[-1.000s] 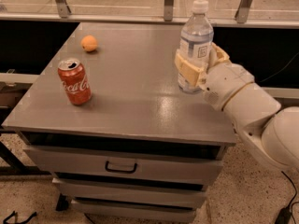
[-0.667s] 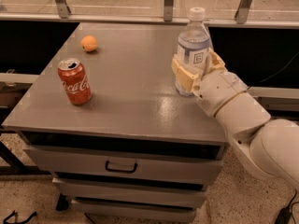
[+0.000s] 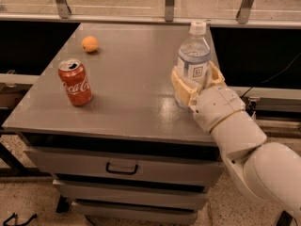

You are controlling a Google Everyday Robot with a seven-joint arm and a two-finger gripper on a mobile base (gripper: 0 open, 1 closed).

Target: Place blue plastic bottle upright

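Note:
The blue plastic bottle [image 3: 193,55], clear and bluish with a white cap and a white label, stands upright at the right side of the grey table [image 3: 127,79]. Its base is hidden behind my fingers, so I cannot tell if it touches the tabletop. My gripper [image 3: 195,81] reaches in from the lower right. Its cream fingers [image 3: 182,89] sit on either side of the bottle's lower half and are shut on it.
A red Coca-Cola can [image 3: 75,82] stands upright at the front left of the table. A small orange ball [image 3: 90,44] lies at the back left. A railing runs behind the table. Drawers [image 3: 120,166] sit under the tabletop.
The gripper has carried the upright bottle a little toward the table's front edge and slightly left. The can and the orange ball have not moved.

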